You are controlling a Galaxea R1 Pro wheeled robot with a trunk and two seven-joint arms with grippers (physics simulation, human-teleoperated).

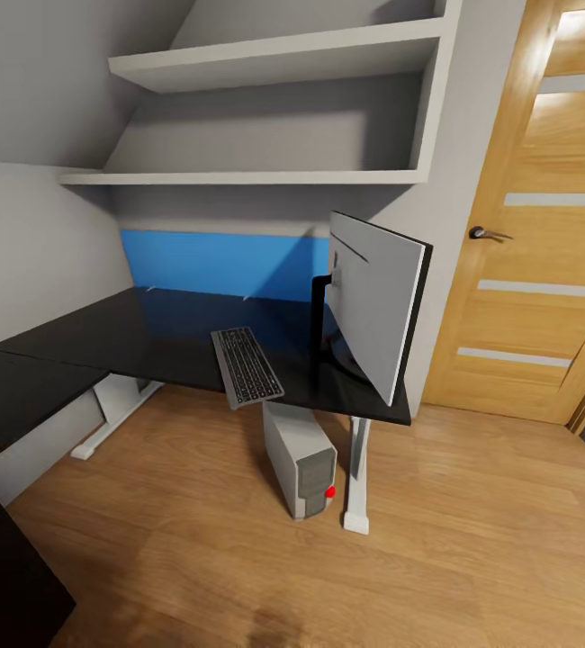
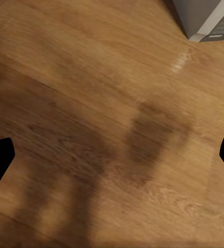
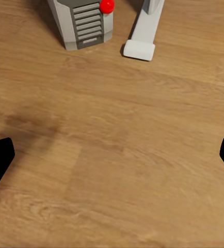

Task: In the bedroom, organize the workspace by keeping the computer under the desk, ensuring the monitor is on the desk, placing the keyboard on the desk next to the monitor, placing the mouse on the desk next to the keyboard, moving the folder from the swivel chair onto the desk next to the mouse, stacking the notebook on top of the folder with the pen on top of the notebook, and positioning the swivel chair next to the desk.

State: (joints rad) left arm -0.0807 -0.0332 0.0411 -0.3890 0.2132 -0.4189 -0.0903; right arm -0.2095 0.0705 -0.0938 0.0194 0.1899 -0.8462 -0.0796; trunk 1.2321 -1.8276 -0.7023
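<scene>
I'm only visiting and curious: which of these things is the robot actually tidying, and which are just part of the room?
Part of the job:
desk
monitor
keyboard
computer

Just there:
wall shelves
blue panel
oak door

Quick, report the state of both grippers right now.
Left gripper: open, jaws spread wide, holding nothing, above the wood floor.
Right gripper: open, holding nothing, above the floor near the computer.
</scene>
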